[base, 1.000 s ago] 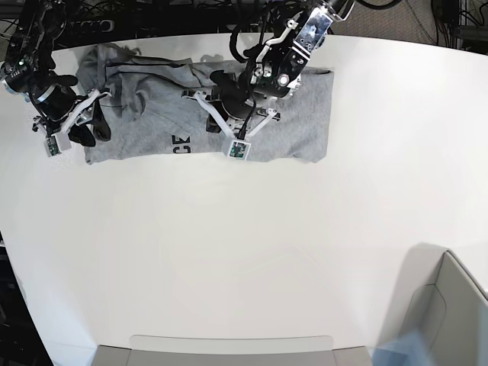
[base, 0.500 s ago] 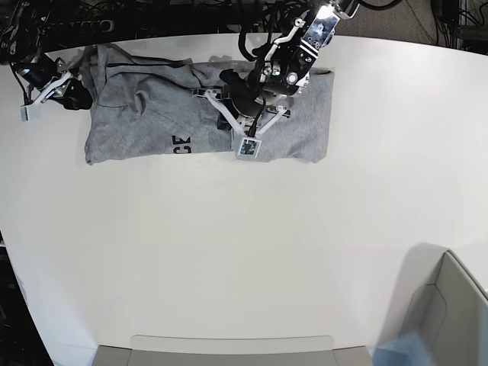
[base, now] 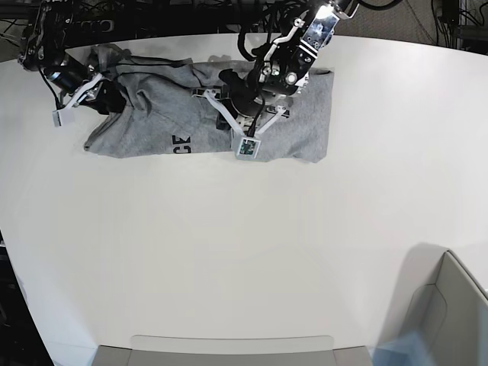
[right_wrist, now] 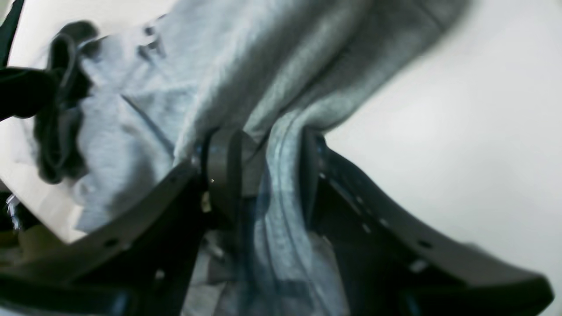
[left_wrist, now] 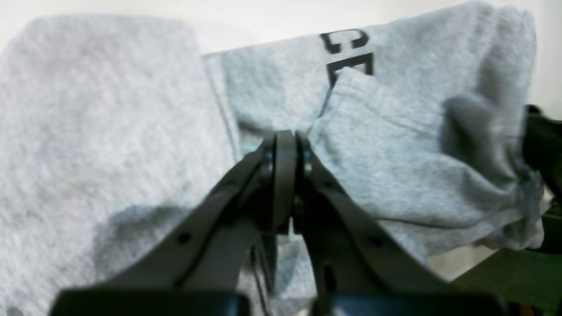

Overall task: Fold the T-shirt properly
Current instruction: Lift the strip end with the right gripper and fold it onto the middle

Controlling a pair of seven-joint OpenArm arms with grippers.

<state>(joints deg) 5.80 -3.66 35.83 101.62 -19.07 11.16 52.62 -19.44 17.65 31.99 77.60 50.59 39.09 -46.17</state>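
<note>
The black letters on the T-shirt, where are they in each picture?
Base view: black letters near the T-shirt's front edge, left of the left gripper.
Left wrist view: letters at top, above the shut fingertips.
Right wrist view: no letters visible.
Shared landmark: the grey T-shirt.

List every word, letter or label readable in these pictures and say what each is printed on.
"CE": black block letters on the grey T-shirt, seen in the left wrist view; the rest of the word is hidden under a fold.
The same letters show in the base view near the shirt's front edge, turned and too small to read surely.
The small tag on the left gripper's camera board is too small to read.
Nothing is readable in the right wrist view.
</note>
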